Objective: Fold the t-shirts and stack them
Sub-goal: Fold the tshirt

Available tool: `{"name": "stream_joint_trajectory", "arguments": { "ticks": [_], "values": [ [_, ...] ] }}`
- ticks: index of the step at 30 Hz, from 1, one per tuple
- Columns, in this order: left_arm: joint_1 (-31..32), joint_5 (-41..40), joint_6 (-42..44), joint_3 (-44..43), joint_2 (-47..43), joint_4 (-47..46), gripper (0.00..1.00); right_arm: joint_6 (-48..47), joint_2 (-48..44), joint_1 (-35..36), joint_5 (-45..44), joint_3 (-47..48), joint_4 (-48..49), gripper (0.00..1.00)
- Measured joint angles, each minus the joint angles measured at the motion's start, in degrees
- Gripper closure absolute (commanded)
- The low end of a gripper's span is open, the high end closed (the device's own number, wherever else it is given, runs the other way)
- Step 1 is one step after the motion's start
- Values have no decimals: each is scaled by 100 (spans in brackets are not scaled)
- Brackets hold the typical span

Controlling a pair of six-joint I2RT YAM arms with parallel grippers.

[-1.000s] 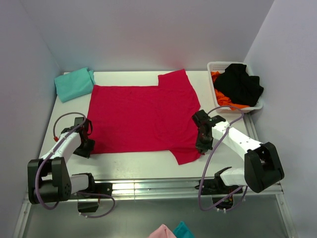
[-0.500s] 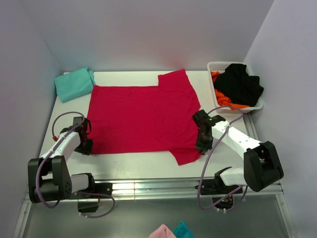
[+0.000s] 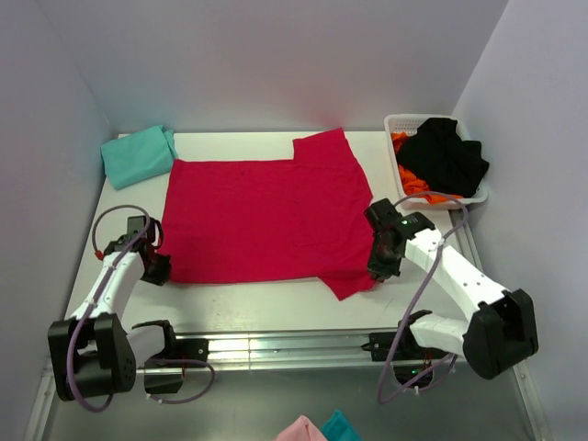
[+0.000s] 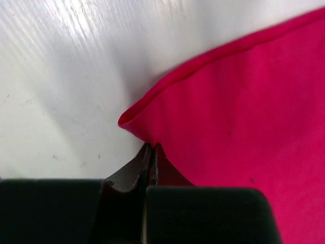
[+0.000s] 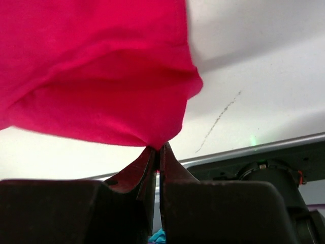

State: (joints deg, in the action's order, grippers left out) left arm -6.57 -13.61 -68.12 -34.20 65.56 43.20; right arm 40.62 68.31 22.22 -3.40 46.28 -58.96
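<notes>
teal shirt (image 3: pixel 138 154): one, folded at the desk's (image 3: pixel 276 296) far left corner, likely starting the stack.
left gripper (image 4: pixel 153 151): pinched tight on the near left corner of the red shirt (image 3: pixel 262 216), to lift it.
red shirt: one, flat mid-desk for folding.
right gripper (image 5: pixel 158 151): clamped on its near right edge, cloth bunched up.
basket (image 3: pixel 404 118): one, far right, holding black and orange clothes (image 3: pixel 446 158).

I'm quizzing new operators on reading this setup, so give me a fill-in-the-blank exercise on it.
1. The left gripper and the right gripper are each ____ on an edge of the red t-shirt.
2. The teal t-shirt lies at the far ____ corner of the table.
3. The white basket holds an orange garment and a ____ one.

Missing words: shut; left; black.
</notes>
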Motion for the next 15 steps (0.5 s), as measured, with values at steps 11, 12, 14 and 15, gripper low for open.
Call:
{"name": "stream_joint_trajectory", "arguments": {
  "ticks": [11,12,14,15],
  "values": [
    [0,516,363,-1502,160,619,100,83,251,-7,-28,1467,-629,100],
    [0,551,400,-1661,284,640,100,83,389,-11,-42,1655,-649,100],
    [0,625,457,-2033,592,621,100,70,654,-13,-63,1974,-643,100],
    [0,640,490,-2170,723,614,100,50,839,-15,-90,2192,-664,100]
  ]
}}
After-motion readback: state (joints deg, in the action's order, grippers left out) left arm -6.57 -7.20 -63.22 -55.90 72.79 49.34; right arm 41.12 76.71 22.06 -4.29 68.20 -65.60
